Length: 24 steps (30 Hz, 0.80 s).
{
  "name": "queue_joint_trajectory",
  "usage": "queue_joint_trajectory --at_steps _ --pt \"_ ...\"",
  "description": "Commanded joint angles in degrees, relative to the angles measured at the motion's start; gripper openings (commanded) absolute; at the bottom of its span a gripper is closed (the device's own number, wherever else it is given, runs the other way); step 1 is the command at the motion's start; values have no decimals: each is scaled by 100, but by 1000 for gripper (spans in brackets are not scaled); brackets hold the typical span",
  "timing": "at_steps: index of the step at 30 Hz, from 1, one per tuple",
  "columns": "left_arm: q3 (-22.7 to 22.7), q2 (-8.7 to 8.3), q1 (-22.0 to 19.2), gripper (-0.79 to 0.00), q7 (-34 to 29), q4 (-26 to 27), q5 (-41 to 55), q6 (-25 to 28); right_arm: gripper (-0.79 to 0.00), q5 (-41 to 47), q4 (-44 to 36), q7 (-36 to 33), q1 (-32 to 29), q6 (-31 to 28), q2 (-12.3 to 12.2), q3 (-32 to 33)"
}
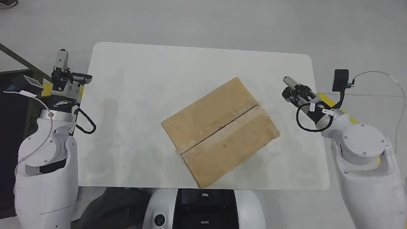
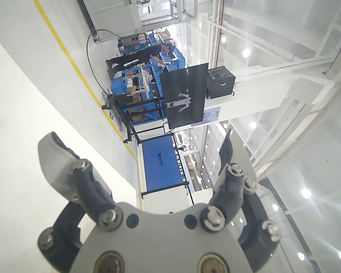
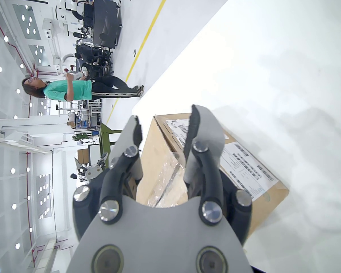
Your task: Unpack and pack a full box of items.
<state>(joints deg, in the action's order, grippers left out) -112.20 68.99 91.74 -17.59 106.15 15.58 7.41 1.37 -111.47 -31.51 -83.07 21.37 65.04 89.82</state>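
Note:
A brown cardboard box (image 1: 220,132) lies closed and turned at an angle in the middle of the white table (image 1: 127,152), its flaps meeting along a taped seam. My right gripper (image 1: 294,89) hovers open just off the box's right corner, near the table's right edge. In the right wrist view the box (image 3: 162,169) sits beyond the open fingers (image 3: 197,132), with white labels on its side and clear tape on top. My left gripper (image 1: 62,60) is held open off the table's left edge, pointing away from the box; its fingers (image 2: 61,149) hold nothing.
The table (image 3: 272,58) has bare room on all sides of the box but the near one, where a corner reaches the table's edge. A dark panel (image 1: 9,140) stands beside the left arm, off the table.

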Motion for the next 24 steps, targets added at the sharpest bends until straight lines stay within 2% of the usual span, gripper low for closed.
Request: queue_joint_trajectory --at_steps 1,7,10,24 --pt "0 0 0 0 0 0 0 0 -308 0 0 0 0 0 0 0" --pt "0 0 0 -1 0 0 0 0 -62 -1 0 -3 0 1 0 0" --pt "0 0 0 0 0 0 0 0 -11 -2 0 -3 0 1 0 0" --pt "0 0 0 -1 0 0 0 0 0 -2 0 -3 0 1 0 0"
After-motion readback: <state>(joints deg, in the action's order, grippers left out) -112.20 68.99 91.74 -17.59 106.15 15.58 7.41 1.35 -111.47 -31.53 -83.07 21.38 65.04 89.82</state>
